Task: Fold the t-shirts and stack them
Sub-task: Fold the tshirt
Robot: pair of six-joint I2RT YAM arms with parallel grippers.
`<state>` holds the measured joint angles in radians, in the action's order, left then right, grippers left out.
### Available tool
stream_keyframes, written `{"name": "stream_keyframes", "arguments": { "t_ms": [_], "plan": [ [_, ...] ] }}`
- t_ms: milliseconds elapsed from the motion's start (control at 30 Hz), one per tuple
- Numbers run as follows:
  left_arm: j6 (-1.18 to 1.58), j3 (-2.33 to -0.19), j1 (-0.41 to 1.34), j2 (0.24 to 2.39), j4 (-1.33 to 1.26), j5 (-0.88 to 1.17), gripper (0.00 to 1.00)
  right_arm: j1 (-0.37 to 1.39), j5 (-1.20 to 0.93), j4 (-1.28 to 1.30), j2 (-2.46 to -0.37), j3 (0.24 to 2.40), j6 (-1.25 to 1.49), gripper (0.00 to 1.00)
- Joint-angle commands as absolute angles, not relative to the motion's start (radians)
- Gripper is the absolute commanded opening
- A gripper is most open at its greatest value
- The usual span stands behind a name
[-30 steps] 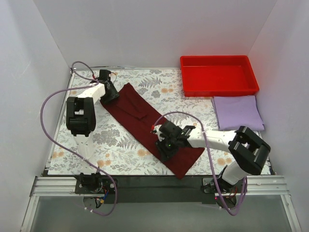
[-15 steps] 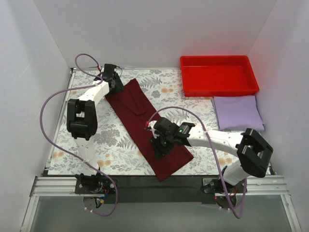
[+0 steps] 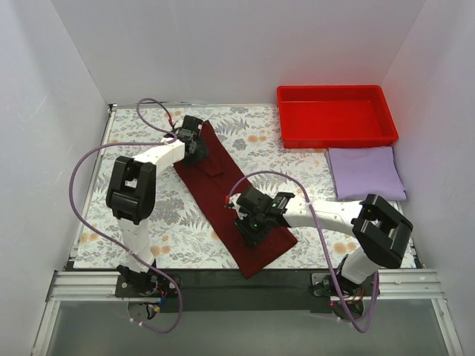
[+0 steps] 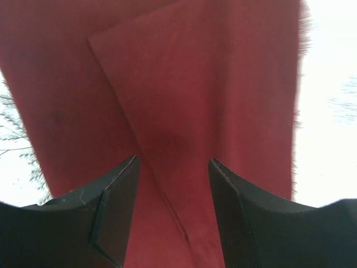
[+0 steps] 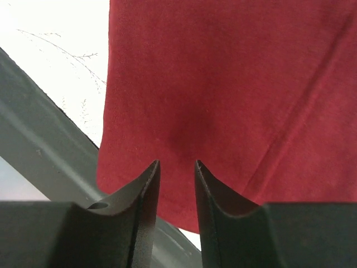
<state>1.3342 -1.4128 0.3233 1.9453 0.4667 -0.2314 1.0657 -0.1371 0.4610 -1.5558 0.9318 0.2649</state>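
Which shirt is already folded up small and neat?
The pale purple shirt, just in front of the red tray. It is a small tidy rectangle. The dark red shirt lies stretched out in a long strip.

Fixed view high above the table (image 3: 260, 141), both wrist views close over the same maroon shirt (image 3: 214, 191)
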Motion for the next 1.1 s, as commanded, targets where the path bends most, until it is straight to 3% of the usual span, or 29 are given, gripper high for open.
{"name": "stream_keyframes", "arguments": {
  "t_ms": [0,367,667,800,867,1067],
  "plan": [
    [1.355,-1.445,0.322,1.996,0.469,-0.278,0.51,1.084,-0.172,0.425,-1.588,0.925,0.245,0.36],
    [1.279,-1.660,0.360,2.288,0.486,-0.218,0.50,1.123,-0.316,0.327,-1.775,1.006,0.256,0.33],
    [1.169,-1.951,0.383,2.482,0.494,-0.129,0.52,1.121,-0.318,0.340,-1.970,1.253,0.227,0.34],
    [1.144,-1.964,0.383,2.445,0.494,-0.124,0.57,1.117,-0.272,0.382,-1.903,1.276,0.229,0.39],
    [1.135,-1.953,0.382,2.412,0.492,-0.130,0.65,1.109,-0.252,0.406,-1.858,1.263,0.232,0.41],
    [1.104,-1.939,0.382,2.228,0.497,-0.192,0.72,1.080,-0.160,0.456,-1.633,1.175,0.284,0.50]
  ]
}}
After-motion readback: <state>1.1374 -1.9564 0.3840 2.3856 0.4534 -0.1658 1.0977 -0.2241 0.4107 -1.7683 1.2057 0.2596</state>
